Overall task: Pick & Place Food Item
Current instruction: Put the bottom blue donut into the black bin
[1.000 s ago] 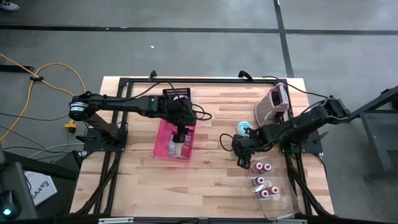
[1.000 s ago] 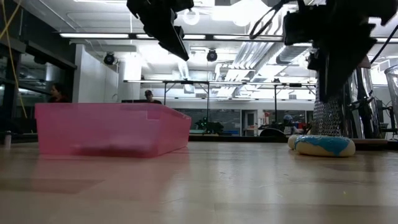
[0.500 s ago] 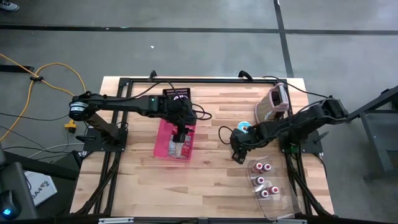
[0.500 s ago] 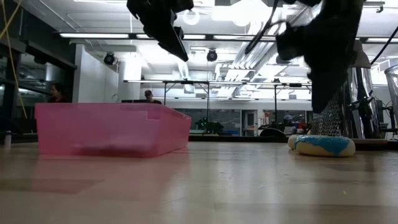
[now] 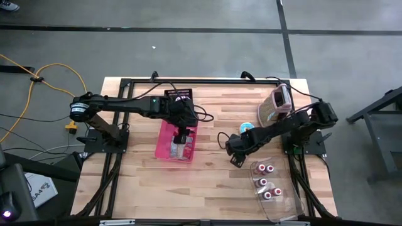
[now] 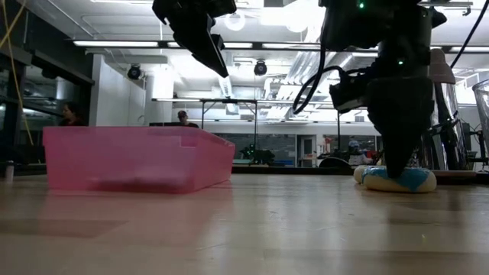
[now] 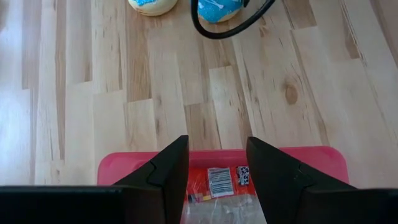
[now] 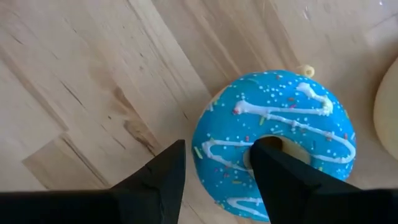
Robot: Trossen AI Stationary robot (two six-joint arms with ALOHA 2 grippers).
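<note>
A blue-frosted donut (image 8: 273, 143) with white icing lines lies flat on the wooden table (image 5: 213, 176); the low view shows it too (image 6: 416, 180). My right gripper (image 8: 219, 152) points down at it, open. One finger stands over the donut's hole and the other outside its rim. In the low view the fingertips (image 6: 401, 164) reach down to the donut's top. My left gripper (image 7: 217, 165) hangs open above the pink bin (image 5: 168, 144), touching nothing. A wrapped packet (image 7: 217, 183) lies in the bin. My right gripper comes at the donut from above, its fingers on either side of the ring's wall (image 8: 224, 146) on the side toward the table's front. The fingers themselves hide the spot, so I cannot tell whether they touch the donut. The donut lies flat on the table.
A pale round food item (image 8: 387, 106) lies close beside the donut. A clear tray (image 5: 276, 194) with red-and-white pieces sits near the front right. A metal grater (image 5: 275, 107) stands at the back right, and a black object (image 5: 178, 95) behind the bin.
My right gripper has come down toward the donut, shifting a little toward the table's left and far side and rolling slightly. The donut has stayed where it was.
</note>
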